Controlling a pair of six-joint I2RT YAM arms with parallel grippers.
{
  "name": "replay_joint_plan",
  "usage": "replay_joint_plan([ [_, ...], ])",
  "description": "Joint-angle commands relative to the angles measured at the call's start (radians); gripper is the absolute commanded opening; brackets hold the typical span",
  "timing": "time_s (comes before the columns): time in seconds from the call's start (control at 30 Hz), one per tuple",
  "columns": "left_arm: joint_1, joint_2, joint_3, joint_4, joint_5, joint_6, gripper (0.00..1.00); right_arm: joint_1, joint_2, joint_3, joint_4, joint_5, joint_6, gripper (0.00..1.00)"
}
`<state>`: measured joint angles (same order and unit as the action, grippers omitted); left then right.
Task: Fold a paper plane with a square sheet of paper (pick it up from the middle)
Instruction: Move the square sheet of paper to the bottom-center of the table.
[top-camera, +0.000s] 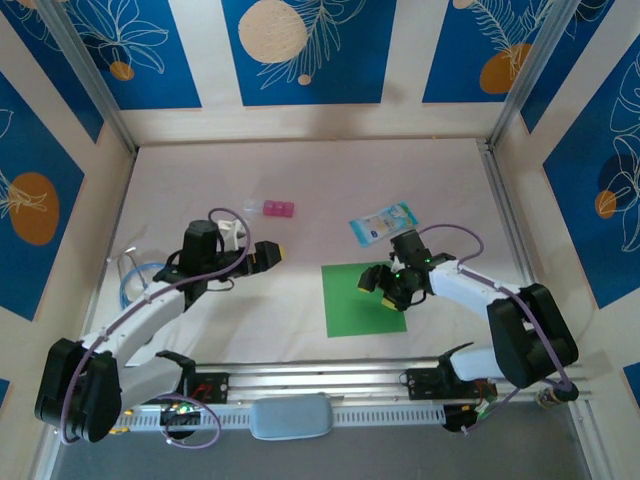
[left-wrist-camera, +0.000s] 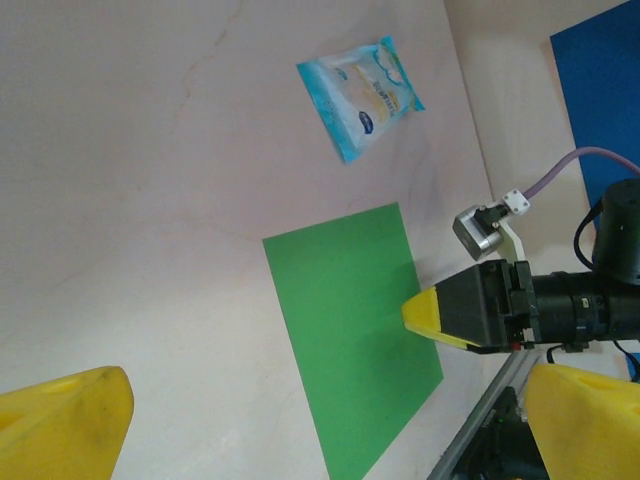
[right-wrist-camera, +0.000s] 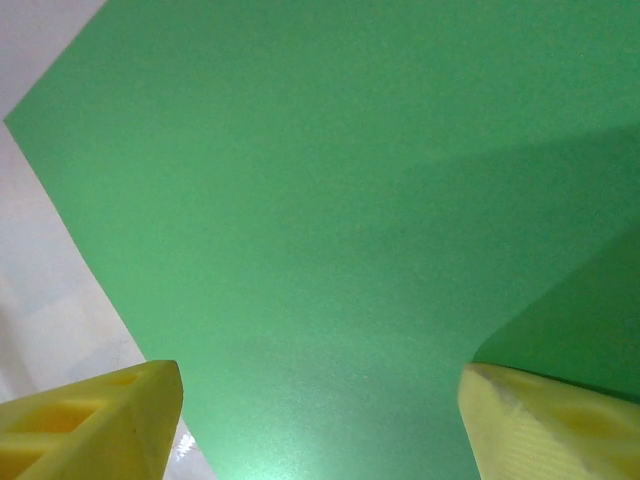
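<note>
One pale blue packet (top-camera: 383, 222) beyond the square sheet of paper (top-camera: 348, 305), print unreadable. Right gripper (right-wrist-camera: 320, 425) directly over the sheet, jaws apart; left gripper (left-wrist-camera: 325, 425) well left of it, spread wide

The left arm (top-camera: 140, 312) and the right arm (top-camera: 468, 285) are built alike: slim white tubes between chunky black joints, with one bulky rounded black housing on each. A thin lilac cable (left-wrist-camera: 572, 162) trails along each. Little green lights (top-camera: 402, 268) glow at the right arm's wrist. The right gripper (right-wrist-camera: 320, 425) has blunt yellow fingers (right-wrist-camera: 95, 420), one with moulded hollows, the other finely ribbed. The left gripper (left-wrist-camera: 320, 430) has the same yellow fingers, a bit scuffed. A small grey camera box (left-wrist-camera: 478, 232) sits on a white bracket above the right gripper's black body
</note>
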<state>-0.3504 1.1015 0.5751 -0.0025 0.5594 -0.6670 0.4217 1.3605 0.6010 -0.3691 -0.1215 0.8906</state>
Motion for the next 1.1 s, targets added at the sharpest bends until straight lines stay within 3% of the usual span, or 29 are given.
replay_joint_plan([
  [0.0, -0.009, -0.025, 0.025, -0.078, -0.063, 0.056, 1.00, 0.068, 0.070, 0.001, 0.011, 0.075, 0.165, 0.74],
  [0.2, -0.009, -0.055, 0.025, -0.143, -0.118, 0.085, 1.00, 0.239, 0.167, 0.064, 0.088, 0.181, 0.462, 0.73],
  [0.5, -0.009, -0.068, 0.079, -0.322, -0.219, 0.199, 1.00, 0.416, 0.358, 0.327, -0.008, 0.311, 0.605, 0.73],
  [0.67, -0.014, -0.003, 0.128, -0.381, -0.147, 0.237, 1.00, 0.480, 0.304, 0.388, -0.013, 0.438, 0.580, 0.75],
  [0.8, -0.074, 0.074, 0.191, -0.459, -0.170, 0.284, 0.96, 0.462, 0.203, 0.376, -0.076, 0.516, 0.490, 0.78],
  [0.9, -0.146, 0.149, 0.261, -0.514, -0.258, 0.289, 0.93, 0.405, 0.131, 0.332, -0.149, 0.533, 0.419, 0.79],
  [1.0, -0.231, 0.261, 0.358, -0.585, -0.357, 0.281, 0.91, 0.316, 0.044, 0.246, -0.168, 0.480, 0.364, 0.81],
  [1.07, -0.281, 0.350, 0.430, -0.632, -0.399, 0.261, 0.90, 0.226, -0.020, 0.168, -0.120, 0.354, 0.316, 0.81],
])
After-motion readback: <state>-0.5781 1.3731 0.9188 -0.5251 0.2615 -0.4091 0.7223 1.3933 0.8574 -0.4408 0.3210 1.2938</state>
